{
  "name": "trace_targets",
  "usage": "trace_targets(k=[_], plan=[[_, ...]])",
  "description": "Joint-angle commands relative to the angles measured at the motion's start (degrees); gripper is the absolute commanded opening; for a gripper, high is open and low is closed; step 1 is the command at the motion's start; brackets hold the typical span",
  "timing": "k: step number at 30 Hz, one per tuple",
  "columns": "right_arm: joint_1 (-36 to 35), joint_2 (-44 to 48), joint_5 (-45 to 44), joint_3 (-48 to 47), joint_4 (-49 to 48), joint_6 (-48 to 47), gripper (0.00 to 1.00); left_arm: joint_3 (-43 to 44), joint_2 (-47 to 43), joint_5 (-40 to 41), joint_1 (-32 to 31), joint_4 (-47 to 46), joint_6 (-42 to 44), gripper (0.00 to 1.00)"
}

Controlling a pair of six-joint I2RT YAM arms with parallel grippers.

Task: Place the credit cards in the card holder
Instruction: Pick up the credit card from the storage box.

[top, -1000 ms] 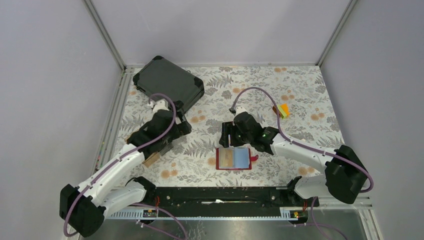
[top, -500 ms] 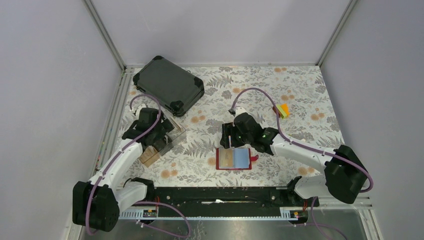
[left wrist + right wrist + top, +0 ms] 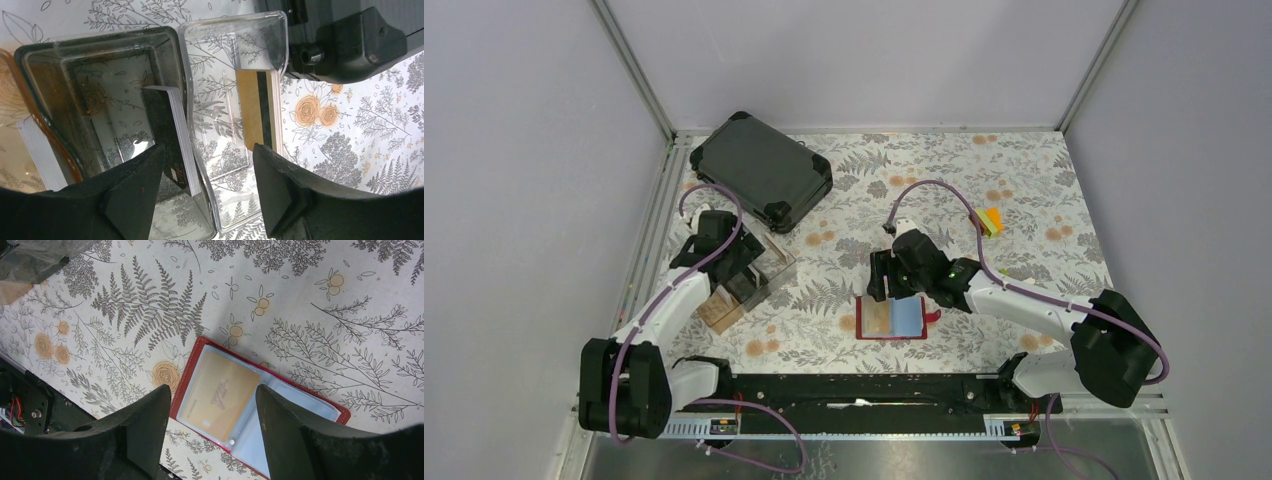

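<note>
Fern-print tabletop (image 3: 824, 290) stretches open between card holder (image 3: 861, 322) and clear box (image 3: 779, 262).

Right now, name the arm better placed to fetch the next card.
Left. The left tool hangs open over the clear box, straddling the card stack. The right tool hovers over the open card holder, well away from the box.

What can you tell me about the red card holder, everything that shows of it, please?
The card holder is a small red, leather-like wallet lying open and flat on the patterned table. Its inner side shows a gold card and, beside it, an empty pale-blue sleeve. A red tab sticks out on its right side. The right gripper hangs open over its far edge; contact is unclear.
</note>
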State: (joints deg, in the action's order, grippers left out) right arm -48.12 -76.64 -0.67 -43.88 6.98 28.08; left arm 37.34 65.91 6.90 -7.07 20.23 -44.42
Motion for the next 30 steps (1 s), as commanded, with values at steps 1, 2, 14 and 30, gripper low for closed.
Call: trace_targets(k=[1, 2, 14, 30], plan=[[-0.4, 1.03, -1.54, 0.53, -1.11, -0.27, 0.7, -0.12, 0.86, -2.09, 0.83, -4.68, 1.56, 0.67], [-0.4, 1.01, -1.54, 0.62, -1.05, -0.22, 0.7, -0.16, 1.15, -2.47, 0.91, -5.05, 1.66, 0.66], [-0.4, 1.71, -2.13, 0.89, -0.37, -0.05, 0.7, 0.01, 3.67, -3.61, 1.36, -5.63, 1.97, 0.61], [-0.4, 1.72, -1.98, 1.24, -0.32, 0.27, 0.7, -0.42, 0.41, -4.15, 1.36, -6.32, 2.41, 0.54]])
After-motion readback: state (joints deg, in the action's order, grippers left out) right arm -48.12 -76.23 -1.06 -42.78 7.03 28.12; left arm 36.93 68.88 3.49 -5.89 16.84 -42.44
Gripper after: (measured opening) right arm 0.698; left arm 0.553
